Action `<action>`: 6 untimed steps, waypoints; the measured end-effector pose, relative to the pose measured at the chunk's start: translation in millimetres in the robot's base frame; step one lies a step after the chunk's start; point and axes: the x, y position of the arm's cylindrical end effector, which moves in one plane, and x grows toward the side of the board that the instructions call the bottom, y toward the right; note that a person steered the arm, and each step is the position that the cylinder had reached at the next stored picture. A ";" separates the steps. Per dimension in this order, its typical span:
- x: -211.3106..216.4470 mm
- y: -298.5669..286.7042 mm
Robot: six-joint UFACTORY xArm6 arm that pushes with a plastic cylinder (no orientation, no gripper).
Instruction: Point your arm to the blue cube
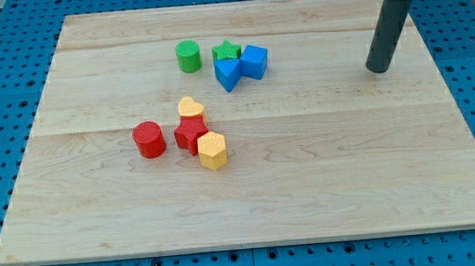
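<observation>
The arm's dark rod stands upright near the board's upper right, and my tip [378,69] rests on bare wood, touching no block. It has nothing to clench or release; it grasps nothing and stands alone.

From the tip, the blue cube [255,61] lies toward nine o'clock, well apart from it, in the upper middle of the wooden board [351,166]. The cube belongs to a tight cluster: a second blue block [228,73], shape unclear, sits touching it at its eight o'clock, and a green star [227,50] sits just beside it at its ten o'clock. A green cylinder [187,57] stands a little apart at nine o'clock of the star.

A second cluster lies farther away, at about eight o'clock from the tip. A yellow heart [191,109] sits at twelve o'clock of a red star [190,134], and a yellow hexagonal block [212,150] presses against the star at its four o'clock. A red cylinder [149,140] stands near the star at nine o'clock.
</observation>
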 end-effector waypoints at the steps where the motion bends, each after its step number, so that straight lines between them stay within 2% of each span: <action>1: -2.2 16.4; 3: -2.3 16.6; 4: -32.8 20.6; 5: -83.0 -30.4; 6: -80.5 -62.3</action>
